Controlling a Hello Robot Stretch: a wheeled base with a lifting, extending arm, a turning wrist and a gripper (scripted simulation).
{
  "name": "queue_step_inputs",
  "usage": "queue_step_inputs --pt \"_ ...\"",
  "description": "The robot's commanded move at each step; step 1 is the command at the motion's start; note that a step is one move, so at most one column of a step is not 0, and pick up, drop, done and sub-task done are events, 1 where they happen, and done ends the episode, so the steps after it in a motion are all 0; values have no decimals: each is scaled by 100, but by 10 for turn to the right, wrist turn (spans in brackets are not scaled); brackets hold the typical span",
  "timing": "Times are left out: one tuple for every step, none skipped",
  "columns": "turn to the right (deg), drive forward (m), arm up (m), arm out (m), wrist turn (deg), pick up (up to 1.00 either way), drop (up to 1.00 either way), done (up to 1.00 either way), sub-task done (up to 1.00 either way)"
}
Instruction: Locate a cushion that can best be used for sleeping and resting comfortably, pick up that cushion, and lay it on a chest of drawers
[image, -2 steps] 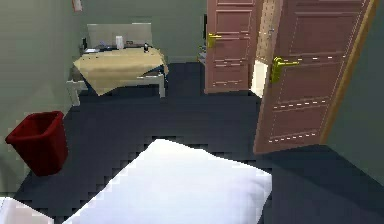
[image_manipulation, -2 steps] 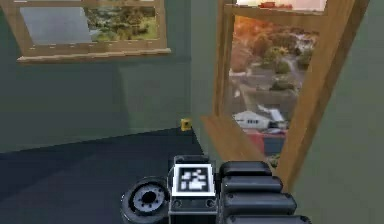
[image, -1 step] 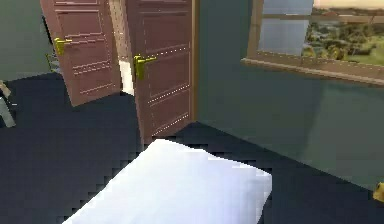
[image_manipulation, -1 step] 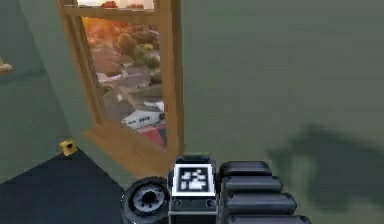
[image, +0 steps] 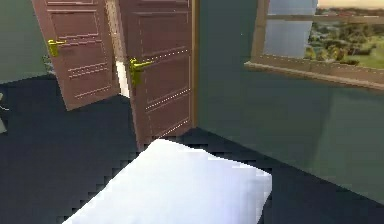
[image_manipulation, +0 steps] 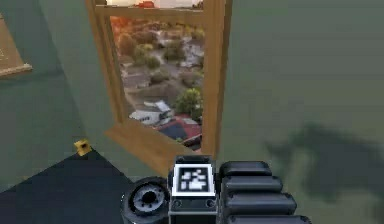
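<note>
Right now I cannot tell which step the robot is at. A soft white cushion (image: 185, 190) is low, just in front, near the brown doors (image: 160, 65). The claw (image_manipulation: 150, 203) sits by the arm (image_manipulation: 250, 195) under the window (image_manipulation: 165, 70); I cannot tell if it holds anything. If it has the cushion, next, I think, it must take it to a chest of drawers.

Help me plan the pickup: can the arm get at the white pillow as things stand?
I cannot tell if the arm already holds it. The pillow is ahead in the forward view, while the arm faces sideways toward the window; if the claw already has it, no turn is needed to pick it up.
</note>
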Motion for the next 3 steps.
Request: queue_step_inputs --pt "-450 0 0 0 0 0 0 0 0" --pt "-270 0 0 0 0 0 0 0 0" --pt "0 10 0 0 0 0 0 0 0"
